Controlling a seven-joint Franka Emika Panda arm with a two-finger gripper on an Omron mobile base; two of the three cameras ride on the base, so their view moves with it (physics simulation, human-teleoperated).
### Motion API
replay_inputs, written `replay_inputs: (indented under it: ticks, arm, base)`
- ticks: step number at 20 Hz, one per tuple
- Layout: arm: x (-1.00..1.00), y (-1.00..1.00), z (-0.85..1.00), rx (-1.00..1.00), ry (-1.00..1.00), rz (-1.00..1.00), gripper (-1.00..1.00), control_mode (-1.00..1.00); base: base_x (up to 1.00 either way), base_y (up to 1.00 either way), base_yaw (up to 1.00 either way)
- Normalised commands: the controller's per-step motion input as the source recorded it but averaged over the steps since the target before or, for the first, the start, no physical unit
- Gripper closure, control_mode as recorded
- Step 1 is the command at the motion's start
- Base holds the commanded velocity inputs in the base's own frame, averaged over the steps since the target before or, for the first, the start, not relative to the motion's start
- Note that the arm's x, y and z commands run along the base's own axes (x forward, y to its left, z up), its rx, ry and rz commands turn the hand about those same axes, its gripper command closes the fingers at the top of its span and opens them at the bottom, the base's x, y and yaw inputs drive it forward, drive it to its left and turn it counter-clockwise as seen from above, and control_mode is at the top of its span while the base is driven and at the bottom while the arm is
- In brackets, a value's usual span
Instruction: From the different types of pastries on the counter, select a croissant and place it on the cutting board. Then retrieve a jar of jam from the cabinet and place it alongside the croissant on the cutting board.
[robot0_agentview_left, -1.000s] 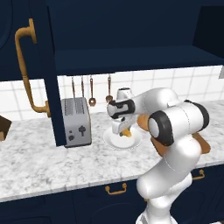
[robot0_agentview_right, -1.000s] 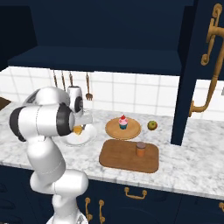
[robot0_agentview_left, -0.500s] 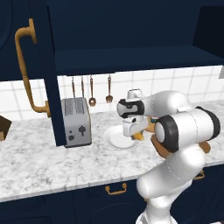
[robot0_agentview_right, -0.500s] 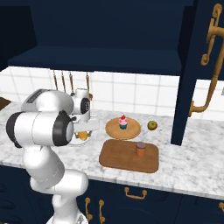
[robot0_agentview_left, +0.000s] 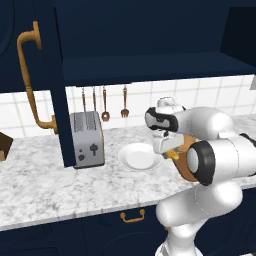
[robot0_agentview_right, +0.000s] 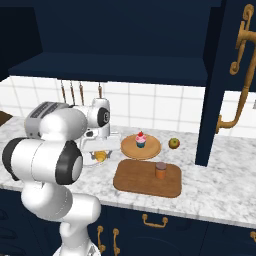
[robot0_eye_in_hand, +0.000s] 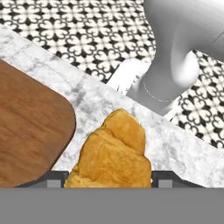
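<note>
1. Nearest, the white arm rose in front of the navy drawers, its elbow bent over the counter (robot0_agentview_right: 210, 192) edge.
2. The gripper (robot0_agentview_right: 101, 156) was closed partway on the croissant (robot0_eye_in_hand: 113, 155), which sat between the two fingers and hung above the marble. In the hand view the pastry lay just beside the board's rounded corner.
3. Compared with a second earlier, the gripper had swung from over the white plate (robot0_agentview_left: 140, 156) toward the board (robot0_agentview_right: 145, 180), carrying the croissant along; the plate now lay bare.
4. The board held the jam jar (robot0_agentview_right: 160, 170), upright near its far edge, unmoved.
5. Behind the board, the round wooden plate (robot0_agentview_right: 150, 149) carried the cupcake (robot0_agentview_right: 141, 140), with a small green-brown fruit (robot0_agentview_right: 173, 143) beside it; both had stayed put.
6. Farther left stood the toaster (robot0_agentview_left: 87, 139).
7. Farthest, utensils (robot0_agentview_left: 105, 105) hung on the tiled wall under the cabinet (robot0_agentview_right: 227, 75), whose door stood open.
</note>
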Motion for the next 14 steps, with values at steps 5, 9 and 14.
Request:
replay_inputs:
  ticks: [5, 9, 14]
  arm:
    - [-0.14, -0.61, 0.21, 0.0, 0.17, 0.0, 1.0, -1.0]
    - [-0.15, -0.58, 0.13, -0.01, 0.09, 0.0, 1.0, -1.0]
    - [-0.06, -0.6, 0.04, 0.0, 0.06, 0.0, 1.0, -1.0]
  base:
    - [0.0, 0.0, 0.0]
    - [0.0, 0.0, 0.0]
    - [0.0, 0.0, 0.0]
